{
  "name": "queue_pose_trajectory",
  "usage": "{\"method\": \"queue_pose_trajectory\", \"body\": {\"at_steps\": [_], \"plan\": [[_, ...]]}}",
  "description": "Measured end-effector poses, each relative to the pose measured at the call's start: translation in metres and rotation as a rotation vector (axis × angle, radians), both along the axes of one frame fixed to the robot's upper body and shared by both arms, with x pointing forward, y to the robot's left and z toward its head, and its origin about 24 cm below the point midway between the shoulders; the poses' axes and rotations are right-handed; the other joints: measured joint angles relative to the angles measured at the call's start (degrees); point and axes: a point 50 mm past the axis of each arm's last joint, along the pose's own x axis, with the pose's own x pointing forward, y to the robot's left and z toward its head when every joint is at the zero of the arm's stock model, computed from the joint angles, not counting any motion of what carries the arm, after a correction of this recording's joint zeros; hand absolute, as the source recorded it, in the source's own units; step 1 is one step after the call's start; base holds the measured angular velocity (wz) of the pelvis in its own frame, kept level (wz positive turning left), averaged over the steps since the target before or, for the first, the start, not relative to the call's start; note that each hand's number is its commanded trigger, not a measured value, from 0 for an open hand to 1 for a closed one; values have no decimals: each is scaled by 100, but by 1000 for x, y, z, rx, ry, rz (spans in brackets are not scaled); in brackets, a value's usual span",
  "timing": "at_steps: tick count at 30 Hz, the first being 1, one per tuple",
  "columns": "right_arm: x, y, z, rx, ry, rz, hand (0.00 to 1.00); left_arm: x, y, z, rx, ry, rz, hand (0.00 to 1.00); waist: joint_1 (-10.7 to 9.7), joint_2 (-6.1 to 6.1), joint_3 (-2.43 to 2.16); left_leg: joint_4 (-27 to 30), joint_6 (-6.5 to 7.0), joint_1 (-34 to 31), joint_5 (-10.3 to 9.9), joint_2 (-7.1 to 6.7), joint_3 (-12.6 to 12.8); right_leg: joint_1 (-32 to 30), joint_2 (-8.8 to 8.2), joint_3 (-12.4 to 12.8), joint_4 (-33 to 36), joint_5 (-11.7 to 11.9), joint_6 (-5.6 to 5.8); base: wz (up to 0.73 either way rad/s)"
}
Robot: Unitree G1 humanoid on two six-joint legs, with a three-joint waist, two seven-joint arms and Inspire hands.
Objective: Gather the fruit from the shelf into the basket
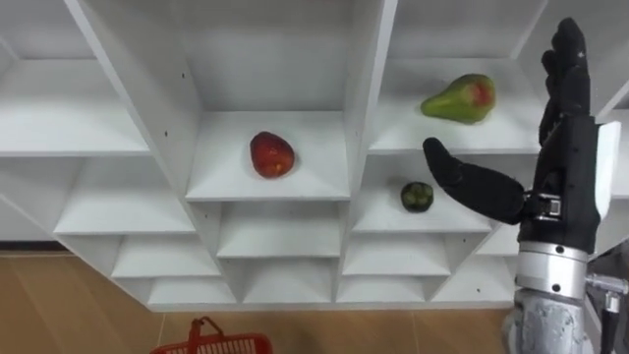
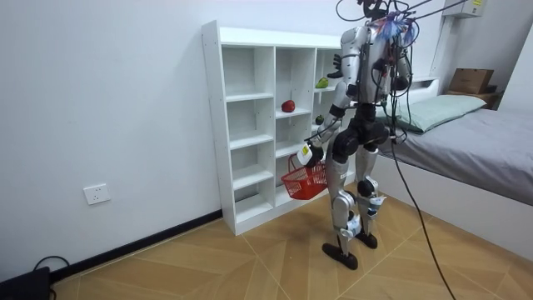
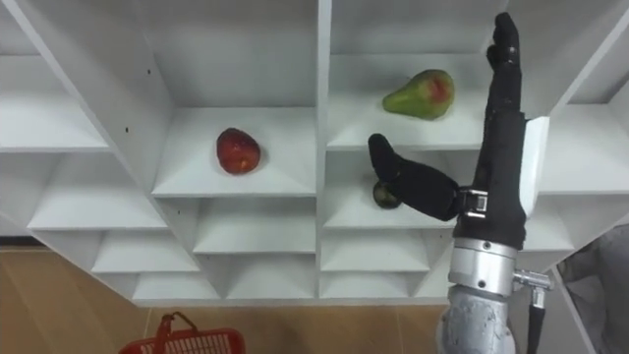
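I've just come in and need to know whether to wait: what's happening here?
The robot stands at the white shelf unit, its right hand raised open, fingers straight, before the column with the pear, holding nothing. A red apple and a small dark green fruit sit on other shelves. A red basket hangs at its left hand.

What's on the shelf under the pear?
A small dark green fruit sits under the pear. The right robot hand, open, stands in front; its thumb covers the shelf beside that fruit.
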Motion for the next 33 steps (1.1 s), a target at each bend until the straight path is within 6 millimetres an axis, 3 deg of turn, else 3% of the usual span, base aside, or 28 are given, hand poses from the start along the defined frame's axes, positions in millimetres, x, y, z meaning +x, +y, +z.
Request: {"method": "queue_pose_trajectory", "body": {"at_steps": [11, 18, 22, 29, 33], "plan": [[9, -2, 4, -13, 14, 68, 0, -2, 2, 0, -10, 11, 8, 100, -6, -55, 1, 5, 0, 3, 0, 0, -78, 96, -21, -151, -11, 0, 0, 7], [14, -21, -1, -12, 64, 17, 0, -5, 5, 1, -16, 11, 32, 100, 9, -73, -4, 33, 0, 96, 1, -3, -78, 190, -25, -166, -95, 17, -1, 0], [17, -22, 1, 2, 55, 17, 0, -4, 5, 1, -19, 7, 30, 100, -13, -99, -2, 29, -1, 95, 2, -3, -79, 193, -23, -165, -95, 17, -2, 0], [22, -36, 3, -2, 47, -46, 0, -3, 4, 2, -22, -3, 28, 100, -40, -242, 5, 24, -1, 89, 2, -3, -93, 213, -23, -169, -91, 18, -3, 0], [25, -43, 0, 23, 59, -74, 0, -1, 4, 3, -23, -12, 24, 100, -49, -262, 8, 25, -1, 77, 1, -8, -105, 199, -26, -178, -91, 18, -3, 0]]}}
